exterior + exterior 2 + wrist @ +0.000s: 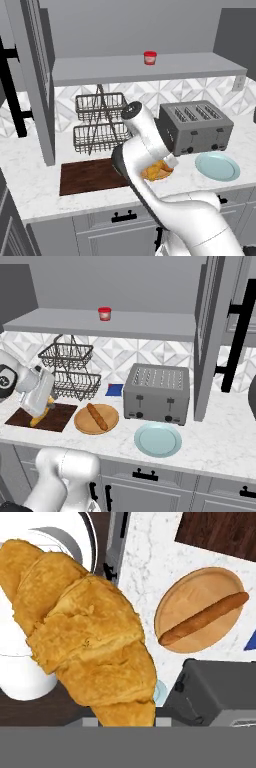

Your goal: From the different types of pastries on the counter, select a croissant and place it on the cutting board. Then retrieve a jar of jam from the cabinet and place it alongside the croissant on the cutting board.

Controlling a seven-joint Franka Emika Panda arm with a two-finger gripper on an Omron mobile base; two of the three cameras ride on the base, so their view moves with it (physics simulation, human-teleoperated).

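Right now the gripper [39,415] is clamped on the croissant [85,637], carrying it in the air, short of the cutting board [55,418]. Just beside sits a round board [82,423] with a roll [97,416]. The jam [150,58] stands on the cabinet shelf [100,70].

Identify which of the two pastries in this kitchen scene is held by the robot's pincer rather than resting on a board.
The croissant: golden, layered, held in the pincer short of the cutting board. The long thin brown roll lies on the round board.

Flaky golden croissant [85,637], dark wood-grain cutting board [87,176], marbled counter [220,443]
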